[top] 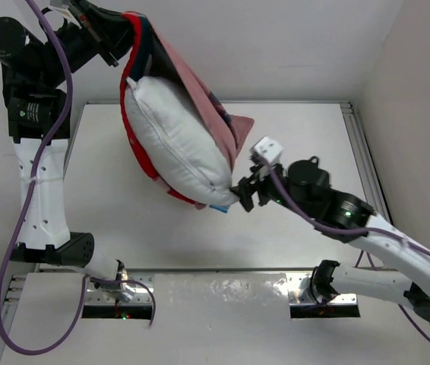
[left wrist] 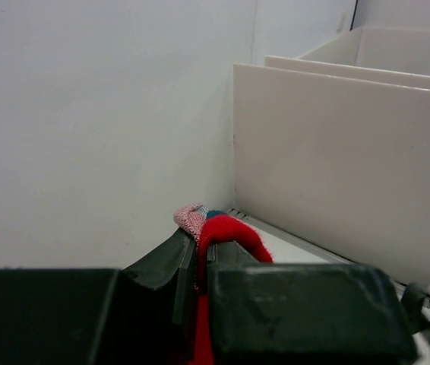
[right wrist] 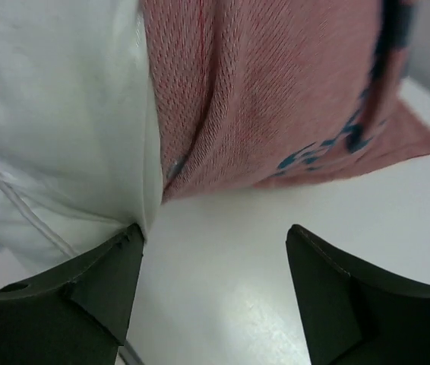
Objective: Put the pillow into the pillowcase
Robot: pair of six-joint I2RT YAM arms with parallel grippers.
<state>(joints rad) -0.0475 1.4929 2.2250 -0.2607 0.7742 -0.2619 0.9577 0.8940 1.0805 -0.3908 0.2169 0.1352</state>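
Observation:
The white pillow (top: 177, 144) hangs tilted above the table, partly wrapped by the red pillowcase (top: 200, 91), whose paler pink reverse shows on its right side. My left gripper (top: 116, 34) is raised at the top left and is shut on the pillowcase's red edge (left wrist: 226, 232). My right gripper (top: 245, 194) is open at the pillow's lower right corner. In the right wrist view the pillow (right wrist: 55, 114) touches the left finger, the pink pillowcase fabric (right wrist: 276, 99) hangs above, and bare table shows between the jaws (right wrist: 215, 258).
The white table (top: 306, 129) has a metal rail (top: 363, 160) along its right side and walls behind and to the right. Purple cables (top: 6, 258) hang along the left arm.

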